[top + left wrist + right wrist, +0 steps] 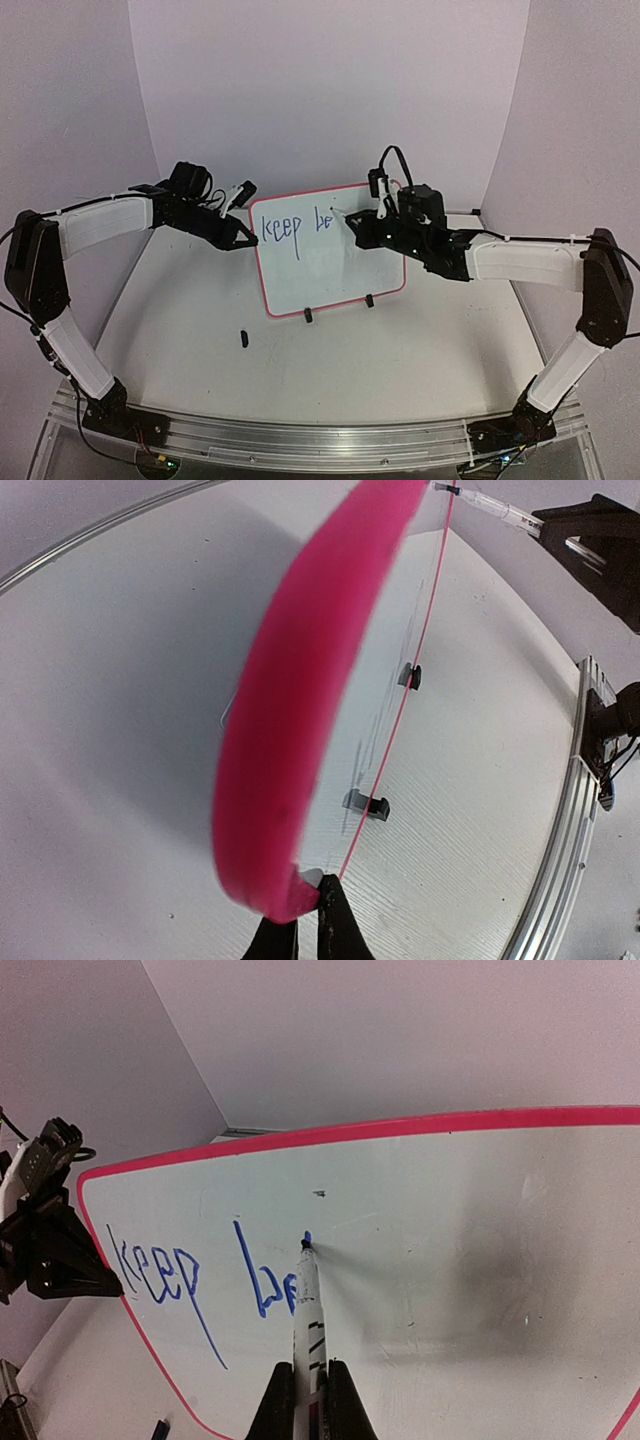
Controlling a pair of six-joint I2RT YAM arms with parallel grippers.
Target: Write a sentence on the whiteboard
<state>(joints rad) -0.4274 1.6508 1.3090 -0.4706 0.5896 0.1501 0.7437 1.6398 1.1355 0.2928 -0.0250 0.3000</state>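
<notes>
The whiteboard [330, 270] stands upright on two black clip feet [308, 315], white with a thin red border. My left gripper [247, 238] is shut on its left edge; the left wrist view shows the jaws [308, 905] pinching the red rim [300, 710]. My right gripper [360, 228] is shut on a white marker [308, 1300]. The marker's blue tip touches the board just right of the blue sentence [190, 1280], which reads "keep be". The same words [295, 225] run along the board's upper left in the top view.
A small black marker cap [243, 338] lies on the table in front of the board's left corner. An aluminium rail [320, 440] runs along the near edge. Walls close in behind and at both sides.
</notes>
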